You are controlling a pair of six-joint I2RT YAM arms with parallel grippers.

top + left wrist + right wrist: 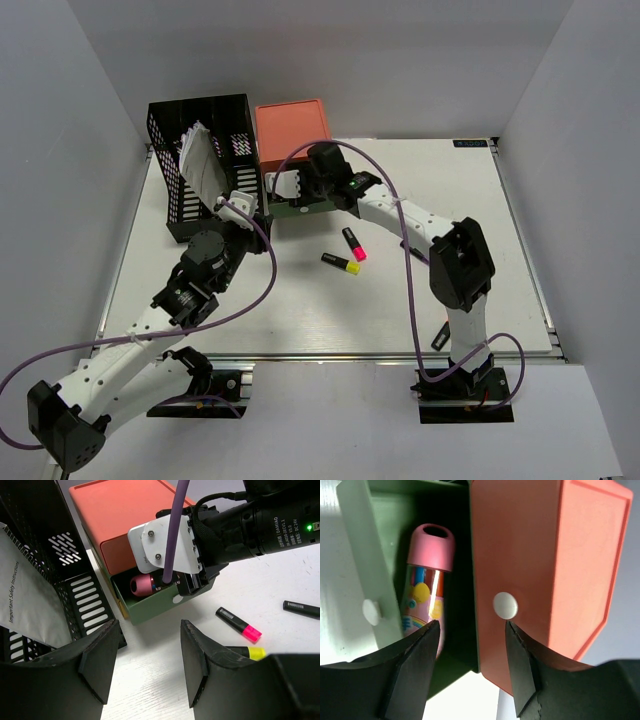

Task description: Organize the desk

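The white desk [300, 300] carries a coral, green and yellow drawer unit [292, 130] at the back. Its green drawer [155, 605] is pulled out, with a pink-capped tube [425, 590] lying inside. My right gripper [280, 195] is open and empty over that drawer. In the right wrist view [472, 630] its jaws straddle the edge between the green drawer and the coral drawer front [530, 570]. My left gripper [240, 208] is open and empty. It hovers high over bare desk just in front of the green drawer in the left wrist view [149, 645].
A black mesh file rack [205, 160] holding papers [30, 600] stands left of the drawer unit, close to my left gripper. A pink highlighter [354, 243], a yellow highlighter [341, 264] and a black pen [301, 609] lie loose mid-desk. A small black item [440, 337] lies near the right arm's base.
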